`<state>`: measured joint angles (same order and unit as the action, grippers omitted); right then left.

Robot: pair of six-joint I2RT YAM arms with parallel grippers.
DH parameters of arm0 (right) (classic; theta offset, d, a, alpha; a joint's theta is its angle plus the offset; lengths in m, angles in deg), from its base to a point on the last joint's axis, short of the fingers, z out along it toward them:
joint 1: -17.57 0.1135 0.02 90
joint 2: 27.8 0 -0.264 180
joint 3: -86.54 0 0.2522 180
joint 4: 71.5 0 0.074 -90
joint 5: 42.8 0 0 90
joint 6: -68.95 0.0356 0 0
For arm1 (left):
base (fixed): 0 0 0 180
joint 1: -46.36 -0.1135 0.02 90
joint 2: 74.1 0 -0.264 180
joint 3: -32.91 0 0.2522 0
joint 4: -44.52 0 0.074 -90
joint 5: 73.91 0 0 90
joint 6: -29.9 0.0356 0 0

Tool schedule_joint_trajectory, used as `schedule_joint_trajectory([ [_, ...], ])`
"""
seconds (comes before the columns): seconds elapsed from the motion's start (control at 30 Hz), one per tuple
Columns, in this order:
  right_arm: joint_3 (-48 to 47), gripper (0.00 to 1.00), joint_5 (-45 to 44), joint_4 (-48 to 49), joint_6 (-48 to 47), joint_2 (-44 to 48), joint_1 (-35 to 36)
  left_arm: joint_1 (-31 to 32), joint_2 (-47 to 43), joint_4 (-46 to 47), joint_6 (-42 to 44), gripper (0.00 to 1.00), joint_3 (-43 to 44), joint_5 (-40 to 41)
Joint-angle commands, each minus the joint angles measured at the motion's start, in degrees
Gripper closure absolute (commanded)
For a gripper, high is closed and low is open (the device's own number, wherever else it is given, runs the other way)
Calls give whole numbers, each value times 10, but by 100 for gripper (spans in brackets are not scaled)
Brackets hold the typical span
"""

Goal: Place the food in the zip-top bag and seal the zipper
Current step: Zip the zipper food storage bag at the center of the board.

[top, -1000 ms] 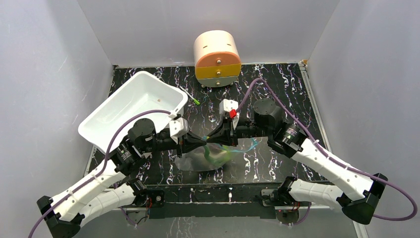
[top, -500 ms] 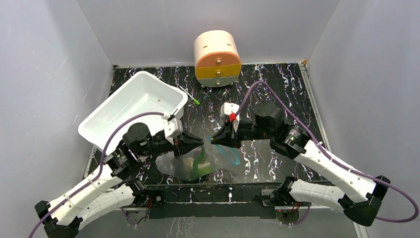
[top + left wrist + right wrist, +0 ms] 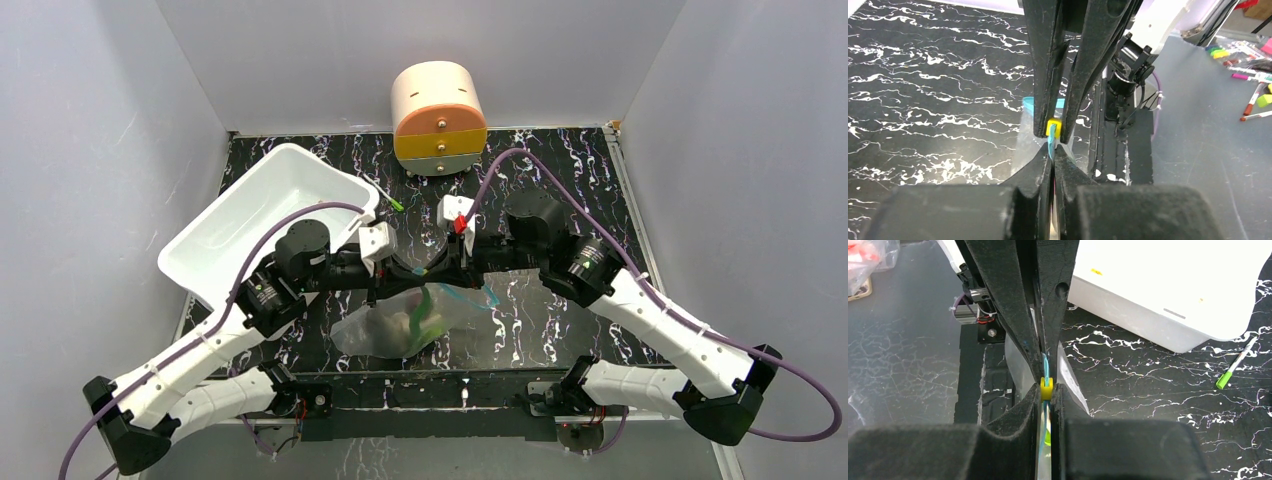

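The left gripper (image 3: 1052, 159) is closed, its two fingers pinching the teal zipper (image 3: 1050, 146) of the clear bag (image 3: 380, 332). Tip to tip with it, the right gripper (image 3: 1046, 390) is also closed, clamped on the yellow tab (image 3: 1046, 388) that sits on the same strip, so the two pairs of fingers almost touch. The bag hangs below both grippers, between them and the arm bases, and its lower part hangs in the air above the black marbled table (image 3: 560, 170). Inside it a green pepper (image 3: 424, 308) shows through the plastic, with paler food beside it that is too blurred to name. Behind the left gripper, towards the far left, sits a white tub (image 3: 262, 205), with a pen (image 3: 1235, 365) with a green tip just beside it. Farther back, beyond both grippers, stands a small rounded set of drawers (image 3: 438, 118).
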<state>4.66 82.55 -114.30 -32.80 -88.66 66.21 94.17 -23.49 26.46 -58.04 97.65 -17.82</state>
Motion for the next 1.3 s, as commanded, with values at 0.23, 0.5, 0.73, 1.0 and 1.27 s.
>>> schedule_joint_trajectory([
  [0.23,22,100,-19,4,2,49,-1,-1,-97,147,-62,100,-64,47],
  [0.5,87,100,-70,8,19,91,-1,-1,-111,122,-89,100,-74,89],
  [0.73,76,100,-53,18,14,94,-1,-1,-87,113,-99,88,-61,33],
  [1.0,38,100,17,24,7,51,-1,-2,-24,69,-67,67,2,-40],
  [1.27,52,100,-16,14,4,77,-1,-1,-45,14,-43,100,24,-34],
])
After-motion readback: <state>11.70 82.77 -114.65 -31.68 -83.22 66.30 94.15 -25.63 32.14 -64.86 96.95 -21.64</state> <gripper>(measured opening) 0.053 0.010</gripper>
